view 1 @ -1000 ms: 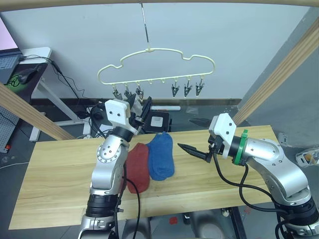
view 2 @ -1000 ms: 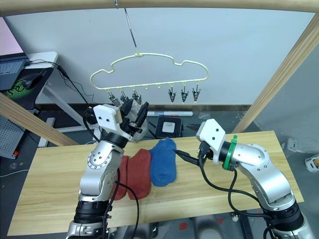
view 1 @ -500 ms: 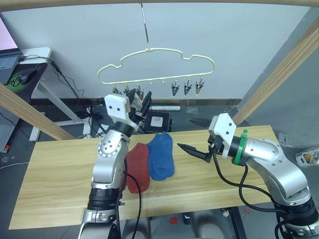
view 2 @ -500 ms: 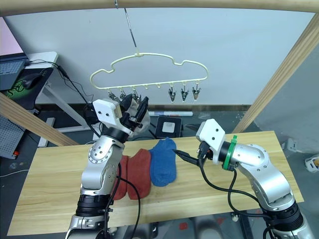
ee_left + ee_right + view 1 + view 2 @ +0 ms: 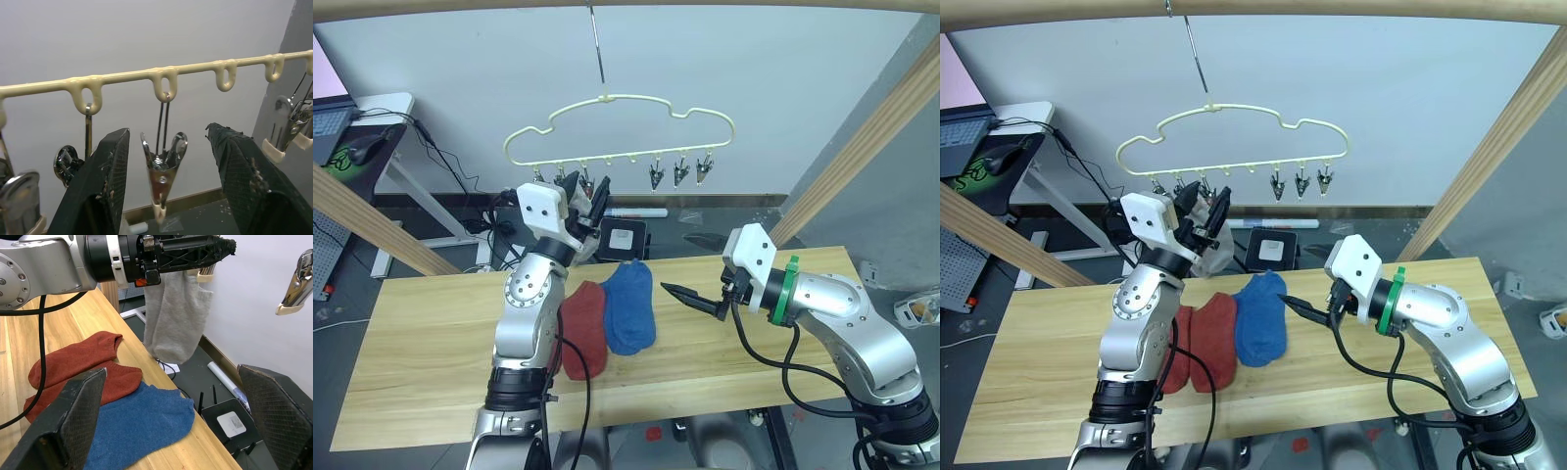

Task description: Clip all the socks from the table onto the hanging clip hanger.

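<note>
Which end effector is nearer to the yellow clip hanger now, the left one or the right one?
The left. The left end effector is raised to the clip hanger, its fingers either side of a clip. The right end effector hovers well above the table.

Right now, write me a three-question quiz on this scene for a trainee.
1. True or false: the right hand grips the blue sock.
2. How many red socks lie on the table?
3. What sits between the open fingers of the left hand? A) a metal clip B) the blue sock C) a pencil

Key: 1 false, it is open above the table; 2 two; 3 A.
</note>
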Motion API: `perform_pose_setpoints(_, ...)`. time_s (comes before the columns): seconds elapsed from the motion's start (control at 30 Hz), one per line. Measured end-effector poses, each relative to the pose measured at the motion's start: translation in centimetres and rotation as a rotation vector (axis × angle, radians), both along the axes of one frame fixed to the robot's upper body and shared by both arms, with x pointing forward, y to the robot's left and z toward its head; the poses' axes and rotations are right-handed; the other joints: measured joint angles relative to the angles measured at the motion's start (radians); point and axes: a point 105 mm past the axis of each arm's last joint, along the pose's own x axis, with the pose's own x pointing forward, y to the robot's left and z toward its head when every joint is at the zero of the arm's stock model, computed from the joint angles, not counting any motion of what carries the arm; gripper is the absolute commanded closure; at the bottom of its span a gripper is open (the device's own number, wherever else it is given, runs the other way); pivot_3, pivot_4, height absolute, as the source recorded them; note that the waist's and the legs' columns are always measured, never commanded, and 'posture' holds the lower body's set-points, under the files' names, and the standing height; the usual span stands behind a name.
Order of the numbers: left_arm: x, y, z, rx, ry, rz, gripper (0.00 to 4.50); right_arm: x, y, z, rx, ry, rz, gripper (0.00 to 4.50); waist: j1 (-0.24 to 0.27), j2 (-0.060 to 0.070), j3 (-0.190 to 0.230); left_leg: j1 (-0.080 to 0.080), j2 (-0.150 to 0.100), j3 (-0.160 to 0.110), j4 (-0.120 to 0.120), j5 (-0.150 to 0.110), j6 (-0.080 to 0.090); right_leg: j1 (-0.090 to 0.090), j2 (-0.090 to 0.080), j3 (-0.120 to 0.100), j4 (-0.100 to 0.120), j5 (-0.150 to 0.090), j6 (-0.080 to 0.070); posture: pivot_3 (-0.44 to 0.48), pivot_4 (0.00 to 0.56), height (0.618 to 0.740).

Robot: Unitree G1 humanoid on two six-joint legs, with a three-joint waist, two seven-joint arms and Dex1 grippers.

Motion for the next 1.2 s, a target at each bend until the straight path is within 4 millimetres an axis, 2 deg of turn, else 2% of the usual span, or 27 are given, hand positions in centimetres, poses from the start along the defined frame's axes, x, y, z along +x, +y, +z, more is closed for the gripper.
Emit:
perform_pose_setpoints(0.07, 0.0, 0.2, 0.1, 0.000, -0.005, 0.007, 1.79, 0.0, 0.0, -0.1, 0.001, 0.002, 0.000, 0.00, 0.000, 0.000, 0.000, 0.000, 0.000, 0.000, 0.000, 0.000, 0.000, 0.000, 0.000, 0.000, 0.000, 0.000, 0.000, -0.118, 0.261, 0.740)
perform_pose_setpoints(0.17, 0.0, 0.3, 0.3, 0.000, -0.009, 0.015, 2.37, 0.0, 0.0, -0.1, 0.002, 0.002, 0.001, 0.00, 0.000, 0.000, 0.000, 0.000, 0.000, 0.000, 0.000, 0.000, 0.000, 0.000, 0.000, 0.000, 0.000, 0.000, 0.000, -0.115, 0.260, 0.740)
perform_pose_setpoints(0.3, 0.1, 0.3, 0.3, 0.003, -0.010, 0.016, 3.55, 0.0, 0.0, -0.1, 0.003, 0.002, 0.002, 0.00, 0.000, 0.000, 0.000, 0.000, 0.000, 0.000, 0.000, 0.000, 0.000, 0.000, 0.000, 0.000, 0.000, 0.000, 0.000, -0.116, 0.260, 0.740)
perform_pose_setpoints(0.47, 0.1, 0.3, 0.3, 0.006, -0.013, 0.016, 4.07, -0.1, 0.1, -0.1, 0.004, 0.002, 0.003, 0.00, 0.000, 0.000, 0.000, 0.000, 0.000, 0.000, 0.000, 0.000, 0.000, 0.000, 0.000, 0.000, 0.000, 0.000, 0.000, -0.115, 0.260, 0.740)
perform_pose_setpoints(0.67, 0.1, 0.4, 0.4, 0.011, -0.015, 0.016, 4.29, -0.1, 0.2, -0.2, 0.001, 0.002, 0.004, 0.00, 0.000, 0.000, 0.000, 0.000, 0.000, 0.000, 0.000, 0.000, 0.000, 0.000, 0.000, 0.000, 0.000, 0.000, 0.000, -0.112, 0.262, 0.740)
perform_pose_setpoints(0.77, 0.0, 0.6, 0.4, 0.022, -0.013, 0.020, 4.36, 0.1, 0.7, -0.9, -0.024, 0.002, -0.014, 0.00, -0.001, 0.000, 0.000, 0.000, 0.000, 0.000, 0.000, 0.000, 0.000, 0.000, 0.000, 0.000, 0.001, 0.000, 0.000, -0.109, 0.266, 0.740)
perform_pose_setpoints(0.93, -0.2, 1.1, 0.5, 0.041, -0.012, 0.032, 4.43, 1.1, 2.0, -3.1, -0.036, 0.069, -0.070, 0.00, -0.003, 0.000, 0.000, 0.001, 0.001, -0.001, 0.000, 0.000, 0.000, 0.000, 0.000, 0.001, 0.001, 0.000, 0.000, -0.093, 0.286, 0.740)
perform_pose_setpoints(1.2, -0.5, 2.4, 1.0, 0.080, -0.004, 0.053, 4.50, 4.2, 5.1, -7.6, -0.025, 0.212, -0.250, 0.00, -0.005, 0.000, 0.000, 0.001, 0.001, -0.001, 0.000, 0.000, 0.000, 0.000, 0.000, 0.001, 0.001, 0.000, 0.000, -0.082, 0.290, 0.740)
